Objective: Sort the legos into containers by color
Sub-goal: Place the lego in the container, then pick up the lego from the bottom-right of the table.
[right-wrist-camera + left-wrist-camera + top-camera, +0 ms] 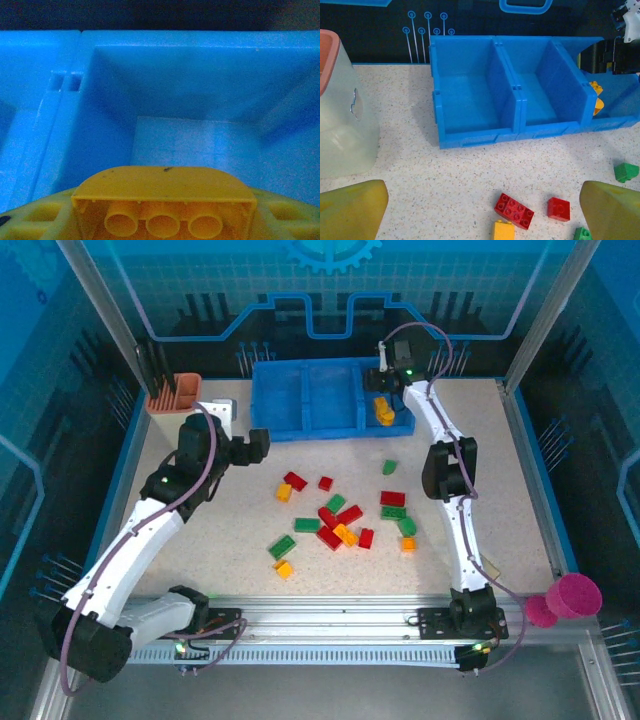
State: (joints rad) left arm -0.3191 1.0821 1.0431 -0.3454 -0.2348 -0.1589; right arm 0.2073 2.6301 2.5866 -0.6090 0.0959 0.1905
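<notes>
The blue bin [305,425] stands at the back of the table with three compartments. My right gripper [383,408] hangs over the right compartment [200,142], opening around an orange-yellow lego [164,187] with its hollow underside facing the camera. That compartment already holds orange-yellow legos. The left [470,100] and middle [540,97] compartments hold nothing. Several red, green and orange-yellow legos [340,520] lie scattered mid-table. My left gripper [258,445] hovers open left of them; between its fingers [352,207] lie a red brick [514,210] and a yellow one [503,231].
A holder with a peach slotted top [174,392] and a whitish body stands left of the bin. A pink cup [575,595] sits off the table's front right corner. A lone green brick [390,467] lies near the right arm.
</notes>
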